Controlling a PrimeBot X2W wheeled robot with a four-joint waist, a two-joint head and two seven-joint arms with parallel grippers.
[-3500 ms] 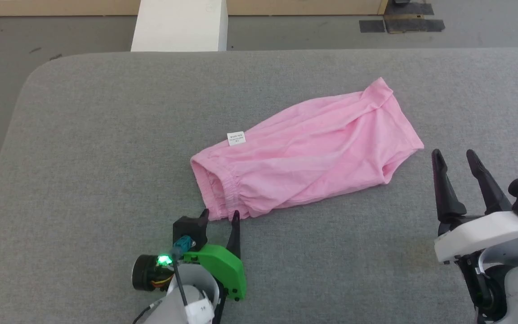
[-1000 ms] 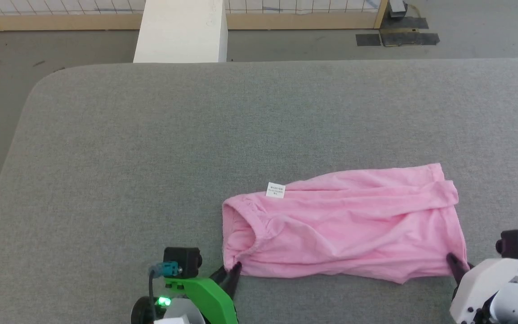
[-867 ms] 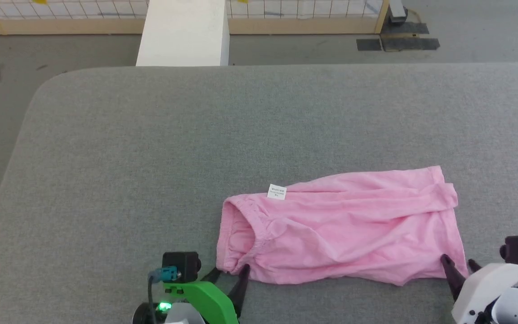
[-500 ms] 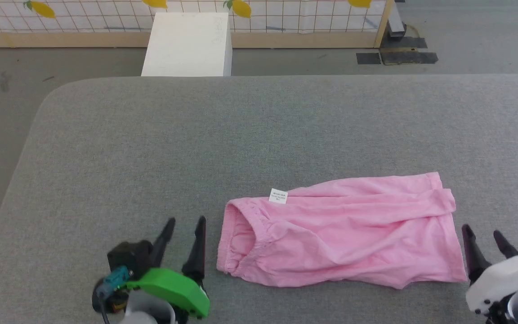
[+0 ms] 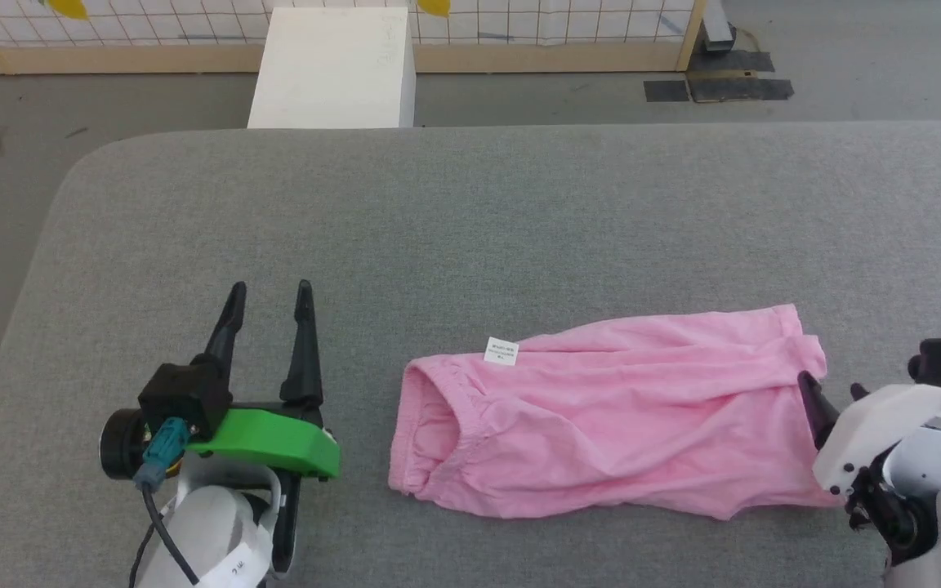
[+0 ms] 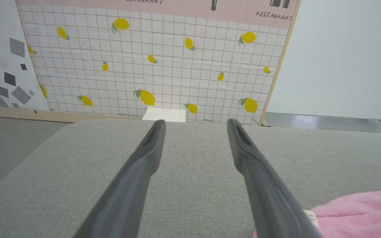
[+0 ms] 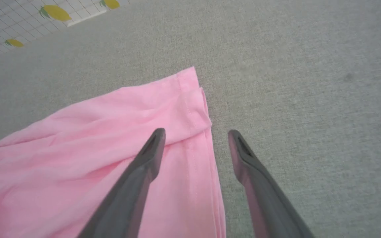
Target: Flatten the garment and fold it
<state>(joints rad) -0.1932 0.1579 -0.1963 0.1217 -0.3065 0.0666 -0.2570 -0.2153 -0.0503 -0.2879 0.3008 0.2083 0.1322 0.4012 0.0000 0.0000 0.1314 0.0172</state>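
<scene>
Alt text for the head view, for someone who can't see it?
A wrinkled pink garment lies on the grey table, waistband leftward, white label at its far edge. The open left gripper stands clear to its left; the right gripper is at its right hem.

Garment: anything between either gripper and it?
Nothing visible. The left gripper, open, stands left of the garment at its waistband end, with bare grey table between. The right gripper, open, is over the hem end.
</scene>
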